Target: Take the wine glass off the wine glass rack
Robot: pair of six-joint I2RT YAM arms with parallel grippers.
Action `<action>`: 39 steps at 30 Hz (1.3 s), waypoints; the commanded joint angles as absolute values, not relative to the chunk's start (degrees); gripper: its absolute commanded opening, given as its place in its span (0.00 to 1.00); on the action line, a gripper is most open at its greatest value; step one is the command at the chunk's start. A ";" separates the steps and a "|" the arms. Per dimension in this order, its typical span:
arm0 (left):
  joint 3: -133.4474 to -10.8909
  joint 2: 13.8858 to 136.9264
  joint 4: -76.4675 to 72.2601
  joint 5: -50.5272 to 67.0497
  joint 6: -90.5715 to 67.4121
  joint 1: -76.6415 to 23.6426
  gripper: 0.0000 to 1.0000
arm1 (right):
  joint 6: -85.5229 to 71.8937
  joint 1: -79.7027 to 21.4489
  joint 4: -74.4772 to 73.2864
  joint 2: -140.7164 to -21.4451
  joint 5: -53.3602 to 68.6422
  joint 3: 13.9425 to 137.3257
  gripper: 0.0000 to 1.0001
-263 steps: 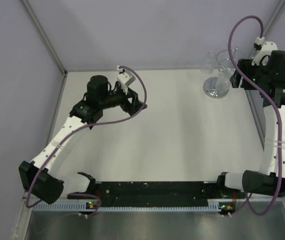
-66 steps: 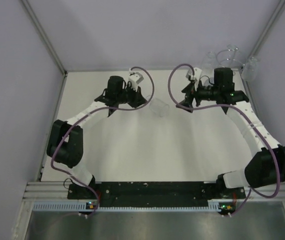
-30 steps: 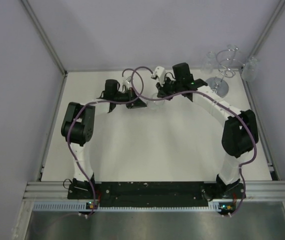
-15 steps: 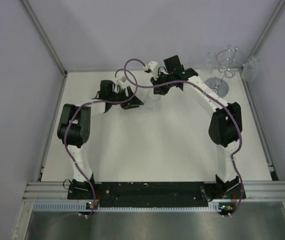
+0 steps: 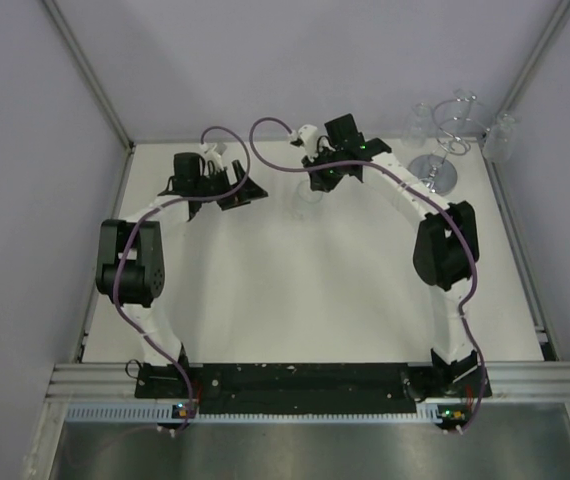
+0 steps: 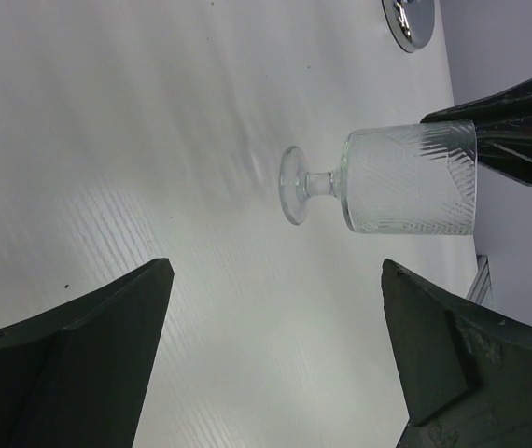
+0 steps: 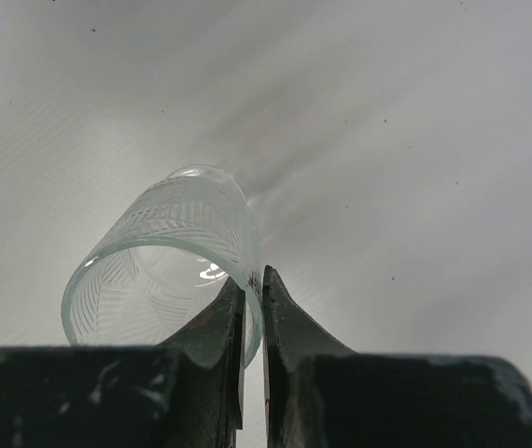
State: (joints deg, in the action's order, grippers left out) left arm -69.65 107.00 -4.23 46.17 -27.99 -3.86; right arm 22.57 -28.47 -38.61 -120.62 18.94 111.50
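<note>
A clear, ribbed wine glass (image 5: 307, 200) hangs upright over the middle back of the table, away from the wine glass rack (image 5: 449, 130). My right gripper (image 7: 253, 280) is shut on the glass's rim (image 7: 163, 266), one finger inside the bowl and one outside. In the left wrist view the wine glass (image 6: 397, 182) shows whole, foot towards the table, with the right fingers (image 6: 518, 126) at its rim. My left gripper (image 6: 275, 271) is open and empty, a short way left of the glass. From above, the left gripper (image 5: 248, 192) sits left of the glass and the right gripper (image 5: 322, 180) just above it.
The rack's round shiny base (image 5: 435, 172) stands at the back right corner; it also shows as the base (image 6: 408, 21) in the left wrist view. Two more clear glasses (image 5: 420, 116) (image 5: 500, 136) hang on its arms. Enclosure walls border the table at the back and sides.
My left gripper has opened, let go of the glass and drawn back to the left. The right gripper has come over from the rack and closed on the rim.
</note>
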 commanded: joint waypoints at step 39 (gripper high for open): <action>-70.22 104.24 -4.48 43.86 -26.72 -3.78 0.96 | 13.98 -27.86 -41.57 -132.36 9.05 129.64 0.50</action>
